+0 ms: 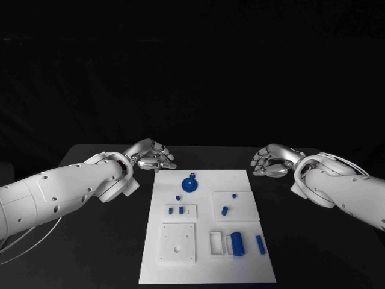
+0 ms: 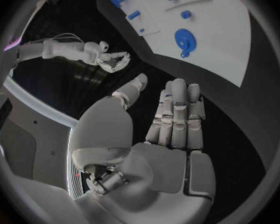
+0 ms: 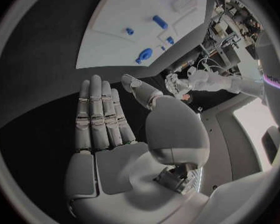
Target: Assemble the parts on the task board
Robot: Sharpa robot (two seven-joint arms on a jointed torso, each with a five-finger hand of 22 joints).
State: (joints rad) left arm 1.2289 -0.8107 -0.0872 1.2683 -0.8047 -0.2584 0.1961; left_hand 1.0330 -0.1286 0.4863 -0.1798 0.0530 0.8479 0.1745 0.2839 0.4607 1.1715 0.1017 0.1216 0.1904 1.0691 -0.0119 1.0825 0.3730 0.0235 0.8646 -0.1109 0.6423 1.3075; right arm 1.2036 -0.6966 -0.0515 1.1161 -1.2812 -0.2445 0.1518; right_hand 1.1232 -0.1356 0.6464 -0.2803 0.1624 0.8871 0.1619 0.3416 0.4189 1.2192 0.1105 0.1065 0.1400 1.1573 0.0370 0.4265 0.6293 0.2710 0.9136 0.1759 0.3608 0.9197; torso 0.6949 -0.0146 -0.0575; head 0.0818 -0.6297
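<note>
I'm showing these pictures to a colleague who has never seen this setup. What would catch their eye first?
Probably the white task board in the middle of the black table, dotted with small blue parts, the round one near its far end standing out. Next, the two silver robot hands, left and right, flanking that far end over the table, both holding nothing.

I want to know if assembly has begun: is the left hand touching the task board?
Apart. In the left wrist view the left hand is open with black table between its fingertips and the task board.
</note>
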